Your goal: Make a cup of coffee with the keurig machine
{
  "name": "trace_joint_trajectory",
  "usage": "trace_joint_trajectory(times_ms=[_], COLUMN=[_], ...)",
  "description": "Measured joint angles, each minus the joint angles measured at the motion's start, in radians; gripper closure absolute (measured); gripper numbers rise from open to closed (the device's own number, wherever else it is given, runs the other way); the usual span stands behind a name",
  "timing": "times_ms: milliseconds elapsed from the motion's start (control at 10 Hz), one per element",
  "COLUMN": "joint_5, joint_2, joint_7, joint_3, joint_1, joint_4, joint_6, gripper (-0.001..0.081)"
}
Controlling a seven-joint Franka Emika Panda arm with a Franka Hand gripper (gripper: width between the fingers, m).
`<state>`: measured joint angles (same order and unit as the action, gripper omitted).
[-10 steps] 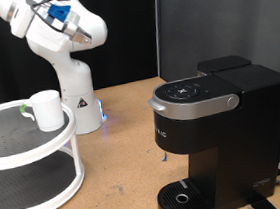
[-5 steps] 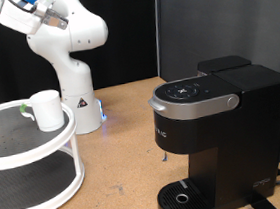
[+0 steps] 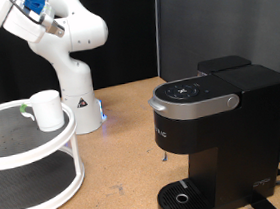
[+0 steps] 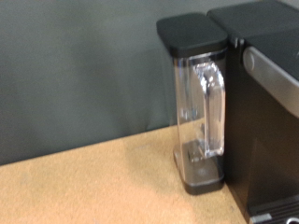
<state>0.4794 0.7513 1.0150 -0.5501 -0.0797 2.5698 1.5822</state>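
The cup [image 3: 46, 109], a small white mug with a greenish handle, stands upright on the top tier of a round white shelf [image 3: 9, 148] at the exterior view's left. The keurig machine [image 3: 219, 136] is a black box at the right, lid down, with a silver-grey handle [image 3: 192, 103] and a bare round drip tray [image 3: 182, 197]. The wrist view looks at the keurig machine [image 4: 273, 112] from the side, showing its clear water tank [image 4: 201, 103] with a black lid. The arm's hand is near the exterior view's top left corner. The gripper's fingers show only in the exterior view.
The white arm base [image 3: 77, 101] stands behind the shelf, a blue light glowing at its foot. The two-tier shelf has a lower tier [image 3: 28, 187] with nothing on it. Brown tabletop [image 3: 116, 167] lies between shelf and machine. A black backdrop stands behind.
The arm's upper links and hand swung towards the exterior view's top left. Cup and machine have not moved.
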Motion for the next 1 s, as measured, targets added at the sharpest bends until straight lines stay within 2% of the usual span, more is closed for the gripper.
trace_joint_trajectory(times_ms=[200, 500, 700, 1000], joint_5=[-0.038, -0.098, -0.097, -0.141], joint_2=[0.0, 0.002, 0.01, 0.007], joint_7=[0.049, 0.149, 0.156, 0.174], joint_3=[-0.016, -0.09, -0.124, -0.134], joint_1=[0.0, 0.0, -0.003, -0.003], joint_4=[-0.018, -0.078, -0.098, -0.103], joint_6=[-0.009, -0.119, -0.129, -0.155], gripper=[0.0805, 0.0805, 0.0805, 0.0805])
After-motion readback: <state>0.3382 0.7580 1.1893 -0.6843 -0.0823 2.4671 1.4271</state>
